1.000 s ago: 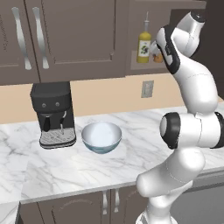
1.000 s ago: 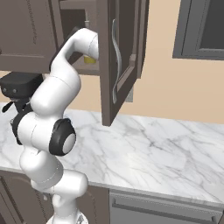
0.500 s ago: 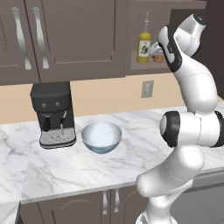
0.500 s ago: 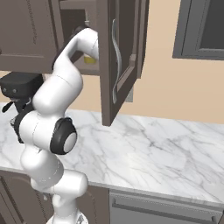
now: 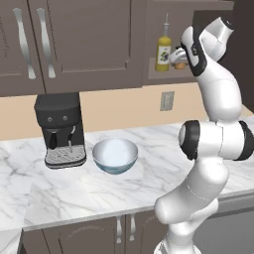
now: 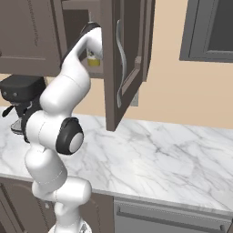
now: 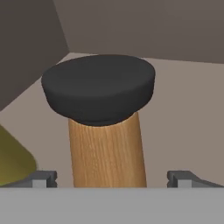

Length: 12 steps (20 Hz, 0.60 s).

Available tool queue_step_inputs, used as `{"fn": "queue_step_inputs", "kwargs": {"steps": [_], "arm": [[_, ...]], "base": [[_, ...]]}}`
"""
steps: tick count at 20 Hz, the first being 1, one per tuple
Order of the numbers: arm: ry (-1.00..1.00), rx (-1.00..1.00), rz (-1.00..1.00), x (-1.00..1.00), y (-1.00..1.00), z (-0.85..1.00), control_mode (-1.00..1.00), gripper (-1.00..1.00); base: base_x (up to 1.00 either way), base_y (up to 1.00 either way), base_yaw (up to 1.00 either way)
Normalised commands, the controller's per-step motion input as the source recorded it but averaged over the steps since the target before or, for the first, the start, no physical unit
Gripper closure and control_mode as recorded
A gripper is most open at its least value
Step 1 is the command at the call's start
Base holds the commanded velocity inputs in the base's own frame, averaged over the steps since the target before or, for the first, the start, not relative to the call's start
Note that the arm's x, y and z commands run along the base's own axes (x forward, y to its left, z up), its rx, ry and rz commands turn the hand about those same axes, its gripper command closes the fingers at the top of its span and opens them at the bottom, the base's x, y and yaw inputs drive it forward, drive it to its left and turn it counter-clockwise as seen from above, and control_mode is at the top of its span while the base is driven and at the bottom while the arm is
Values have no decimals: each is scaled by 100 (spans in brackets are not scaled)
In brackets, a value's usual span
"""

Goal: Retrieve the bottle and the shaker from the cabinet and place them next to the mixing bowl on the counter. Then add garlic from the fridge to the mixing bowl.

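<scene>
From the left, my arm has pushed a bit deeper into the cabinet (image 5: pixel 198 69), and the shaker (image 5: pixel 180 63) sits beside the bottle (image 5: pixel 163 49).

From the right, my arm reaches behind the open door (image 6: pixel 125 63).

From my hand, my gripper (image 7: pixel 113 178) is wide open with the shaker between my fingers (image 7: pixel 43 178), not squeezed yet. I think grabbing comes next.
</scene>
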Motion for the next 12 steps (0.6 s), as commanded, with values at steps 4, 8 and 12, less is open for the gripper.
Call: {"fn": "queue_step_inputs", "kwargs": {"steps": [4, 8, 12], "arm": [[0, 0, 0, 0, 0, 0, -100, -100], [0, 0, 0, 0, 0, 0, -100, 100], [0, 0, 0, -5, 0, 0, -100, 100]], "base": [[0, 0, 0], [0, 0, 0], [0, 0, 0]]}}
